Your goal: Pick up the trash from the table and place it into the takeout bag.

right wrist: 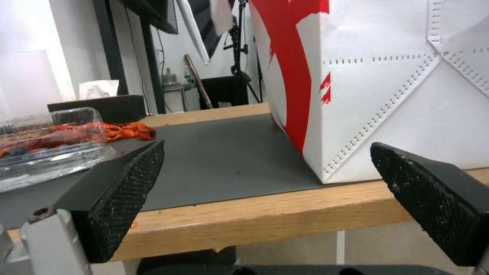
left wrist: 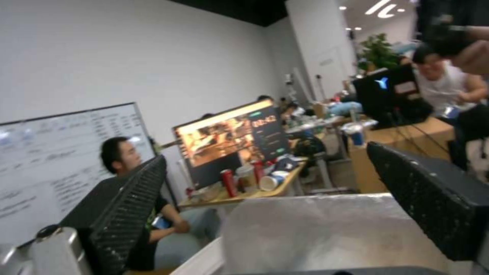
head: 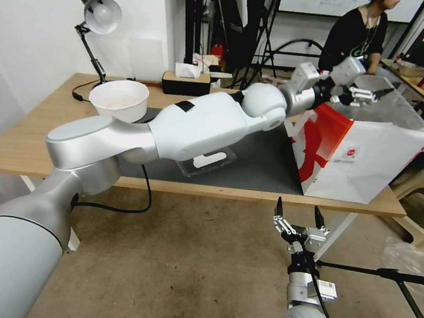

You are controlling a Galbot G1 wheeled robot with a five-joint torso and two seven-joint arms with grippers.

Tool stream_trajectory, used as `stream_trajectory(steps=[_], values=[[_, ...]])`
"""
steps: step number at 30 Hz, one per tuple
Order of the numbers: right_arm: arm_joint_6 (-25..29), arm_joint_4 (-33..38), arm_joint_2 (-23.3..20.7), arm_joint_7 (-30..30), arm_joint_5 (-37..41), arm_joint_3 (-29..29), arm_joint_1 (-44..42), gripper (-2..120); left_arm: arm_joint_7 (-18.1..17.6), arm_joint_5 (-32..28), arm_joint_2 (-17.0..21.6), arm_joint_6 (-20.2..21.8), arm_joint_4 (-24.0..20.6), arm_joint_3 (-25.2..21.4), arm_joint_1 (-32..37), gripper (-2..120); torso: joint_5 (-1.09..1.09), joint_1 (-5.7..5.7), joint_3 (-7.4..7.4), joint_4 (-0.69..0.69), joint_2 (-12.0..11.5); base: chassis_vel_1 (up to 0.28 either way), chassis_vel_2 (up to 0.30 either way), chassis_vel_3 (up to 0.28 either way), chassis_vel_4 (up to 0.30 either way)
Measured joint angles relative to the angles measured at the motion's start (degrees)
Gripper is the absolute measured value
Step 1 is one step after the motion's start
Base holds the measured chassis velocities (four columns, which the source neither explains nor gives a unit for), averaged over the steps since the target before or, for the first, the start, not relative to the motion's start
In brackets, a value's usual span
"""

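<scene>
head view shows the long wooden desk (head: 33,147) with a dark mat (head: 266,164) on it. the takeout bag (head: 357,158) stands on the right end of the mat, red and white, with its shiny top wide open. a clear clamshell (head: 207,161) lies on the mat, partly hidden under the big left arm. a white bowl (head: 118,100), a silver lamp (head: 100,15) and a black tissue box (head: 186,83) sit farther back.

the left arm reaches across the desk, and the left hand (head: 365,95) is up over the bag's open top, fingers spread and empty. the right hand (head: 299,215) hangs low, in front of the desk's near edge, open and empty too.

right wrist view shows orange-red scraps (right wrist: 122,131) beside the clamshell (right wrist: 51,143). left wrist view shows the bag's silvery lining (left wrist: 316,233) between its open fingers.
</scene>
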Motion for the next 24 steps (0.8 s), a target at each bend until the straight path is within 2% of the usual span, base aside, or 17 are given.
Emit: stream_trajectory(steps=[3, 5, 7, 13, 18, 24], values=[[-0.03, 0.02, 0.01, 0.02, -0.02, 0.01, 0.02, 100, -0.69, -0.74, 2.04, 0.37, -0.98, -1.13, 0.75, 99, 0.0, 0.0, 0.0, 0.02, 0.0, 0.0, 0.0, 0.0, 0.0], [-0.07, 0.04, 0.06, 0.03, -0.04, 0.0, 0.02, 100, -1.64, -1.65, 5.06, 0.8, -2.46, -2.56, 2.13, 100, -0.01, 0.0, 0.0, 0.03, 0.0, 0.0, 0.0, 0.0, 0.0], [-0.09, 0.03, 0.05, 0.03, -0.05, -0.01, 0.01, 100, -1.89, -1.87, 5.91, 0.93, -2.86, -3.12, 2.64, 100, -0.01, 0.0, 0.0, 0.03, 0.0, 0.0, 0.0, 0.0, 0.0], [-0.48, 0.14, -0.17, 0.16, -0.13, -0.01, 0.03, 100, -4.11, -3.13, 11.33, 2.24, -6.54, -7.67, 7.6, 100, -0.01, 0.0, 0.0, 0.01, 0.0, 0.0, 0.0, 0.0, 0.0], [-0.66, 0.36, -0.21, 0.3, -0.15, -0.01, 0.0, 100, -4.13, -3.11, 14.3, 2.27, -8.15, -9.46, 10.65, 100, -0.01, 0.0, 0.0, 0.0, 0.0, 0.0, 0.0, 0.0, 0.0], [-0.75, 0.36, -0.16, 0.37, -0.27, -0.16, -0.12, 100, -3.99, -2.45, 20.37, 2.27, -12.08, -13.41, 16.9, 100, 0.0, 0.0, 0.0, 0.02, 0.0, 0.0, 0.0, 0.0, 0.0]])
